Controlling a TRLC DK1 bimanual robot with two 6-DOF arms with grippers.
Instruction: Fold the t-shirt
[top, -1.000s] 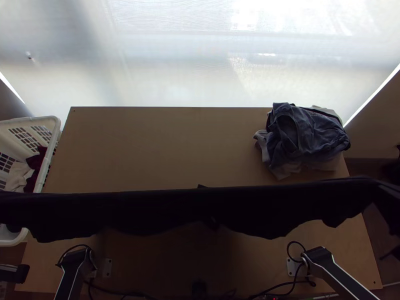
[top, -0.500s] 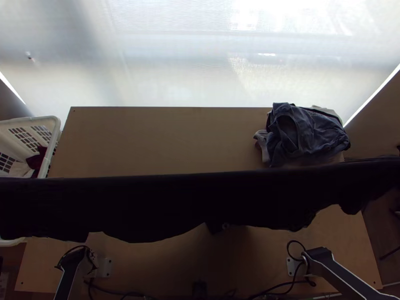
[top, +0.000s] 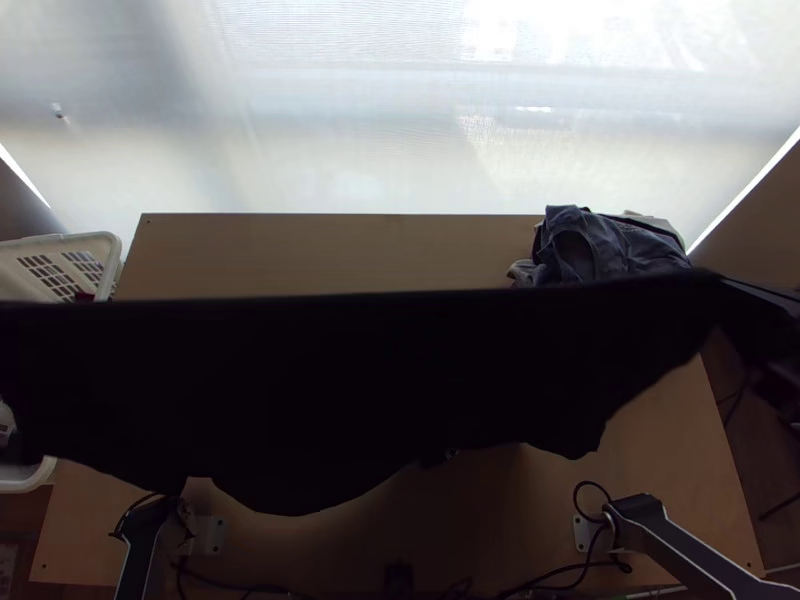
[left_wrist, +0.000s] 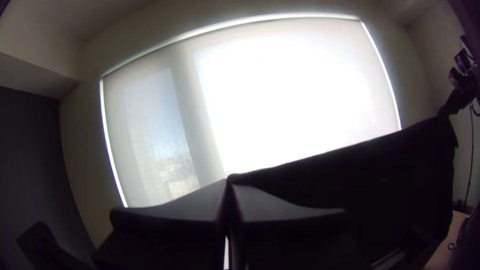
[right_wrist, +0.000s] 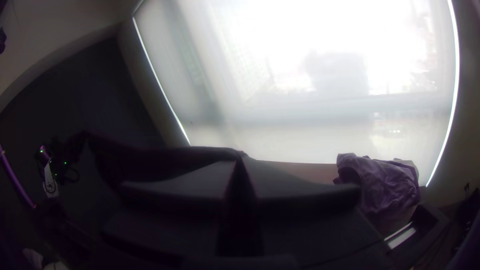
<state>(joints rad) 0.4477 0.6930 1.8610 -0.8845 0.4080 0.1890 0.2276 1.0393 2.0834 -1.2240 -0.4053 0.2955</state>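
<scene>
No text, label, brand, number or sign can be read — neither in the top view nor in the two wrist views — on any surface shown.

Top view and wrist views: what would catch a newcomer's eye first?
The black t-shirt hangs as a wide dark sheet between the left gripper and the right gripper, above the table. Behind it glows the pale window blind, beyond the table's far edge. Next comes the pile of clothes at the table's far right corner.
</scene>
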